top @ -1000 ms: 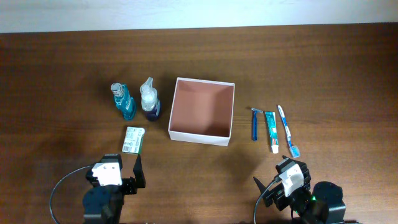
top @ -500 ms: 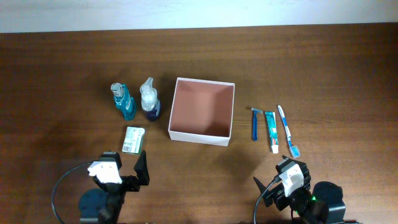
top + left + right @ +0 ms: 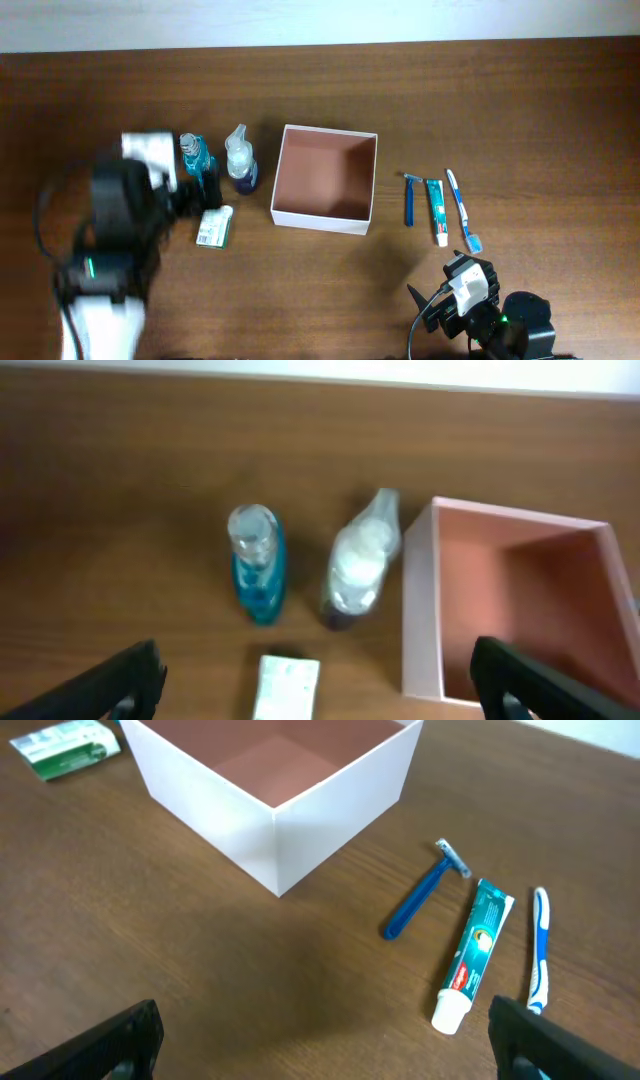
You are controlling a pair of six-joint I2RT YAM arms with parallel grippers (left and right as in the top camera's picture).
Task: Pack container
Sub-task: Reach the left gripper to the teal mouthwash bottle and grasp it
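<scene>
Up from the near edge, my left gripper point(image 3: 315, 660) now hangs by the blue bottle point(image 3: 258, 565), fingers wide apart. I see the right gripper point(image 3: 325, 1020) parked, equally spread. Container point(image 3: 320, 217) sits mid-table, just beside the spray bottle point(image 3: 240, 160).

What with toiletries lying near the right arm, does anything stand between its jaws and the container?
Nothing visible does. Only bare table lies between the right gripper, jaws open, and the container; the razor, toothpaste and toothbrush lie off to the right.
</scene>
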